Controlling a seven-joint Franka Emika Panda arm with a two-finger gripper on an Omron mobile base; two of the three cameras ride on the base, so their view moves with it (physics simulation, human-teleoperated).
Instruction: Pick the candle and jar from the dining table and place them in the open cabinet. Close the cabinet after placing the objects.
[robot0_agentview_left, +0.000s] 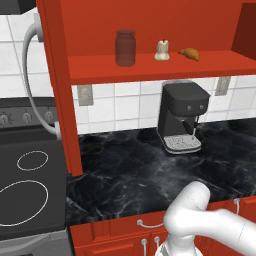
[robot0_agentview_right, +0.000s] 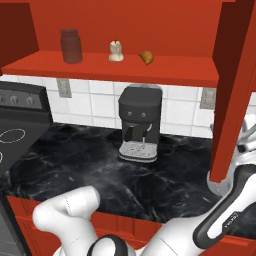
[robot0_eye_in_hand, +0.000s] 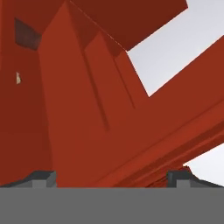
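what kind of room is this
A rendered home kitchen, most likely: a black espresso machine stands on a black marble counter against white wall tiles, a dark glass stovetop sits beside it, and an open red wooden wall cabinet hangs above.

My two base views look forward from behind-left and behind-right, sharing the cabinet (robot0_agentview_left: 150, 70) shelf and coffee machine (robot0_agentview_right: 140, 122); my hand view sits close against red panelling

wall: white tiles (robot0_agentview_left: 125, 107) | counter: black marble (robot0_agentview_left: 130, 175) | left: stovetop (robot0_agentview_left: 27, 185)
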